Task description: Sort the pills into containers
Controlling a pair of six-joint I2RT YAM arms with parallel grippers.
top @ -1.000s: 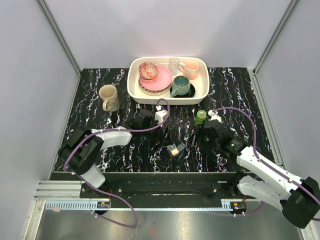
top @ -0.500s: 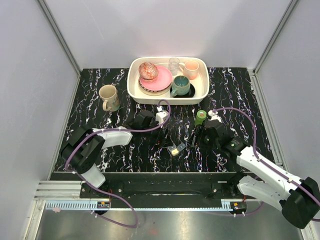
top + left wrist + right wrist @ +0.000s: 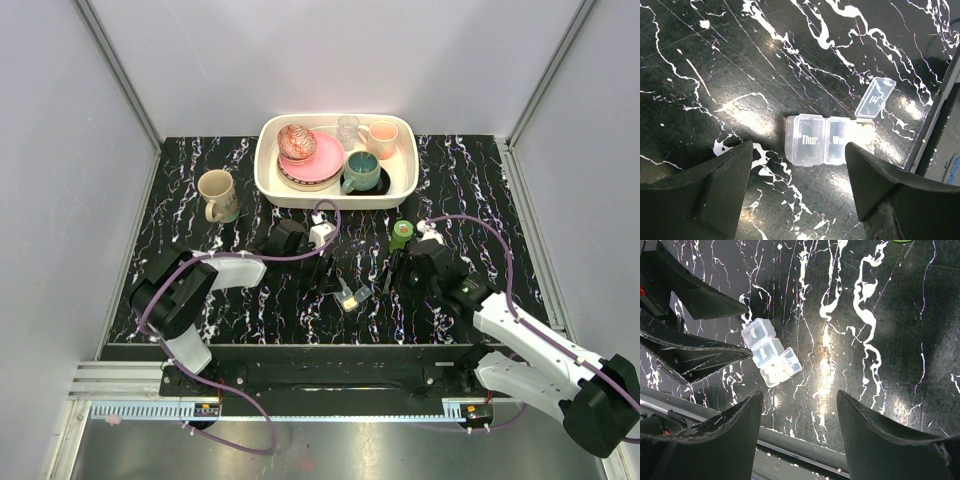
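The containers (image 3: pixel 352 296) are a short clear strip lying on the black marbled table near its front edge. In the left wrist view the strip (image 3: pixel 812 141) has two shut compartments marked "Thur." and "We.."; the third has its lid (image 3: pixel 875 97) up, with pale yellowish pills (image 3: pixel 863 134) inside. It also shows in the right wrist view (image 3: pixel 760 342), with the pills (image 3: pixel 775 372) in the open end. My left gripper (image 3: pixel 327 274) (image 3: pixel 797 185) is open and empty, just left of the strip. My right gripper (image 3: pixel 390 280) (image 3: pixel 800 435) is open and empty, to its right.
A small green bottle (image 3: pixel 402 234) stands just behind my right gripper. A white tray (image 3: pixel 268 176) with plates, cups and a glass sits at the back. A beige mug (image 3: pixel 216 194) stands at the back left. The table's front rail (image 3: pixel 790 442) lies close below the strip.
My left arm has shifted slightly, its gripper staying beside the strip. The strip and my right gripper have hardly moved.
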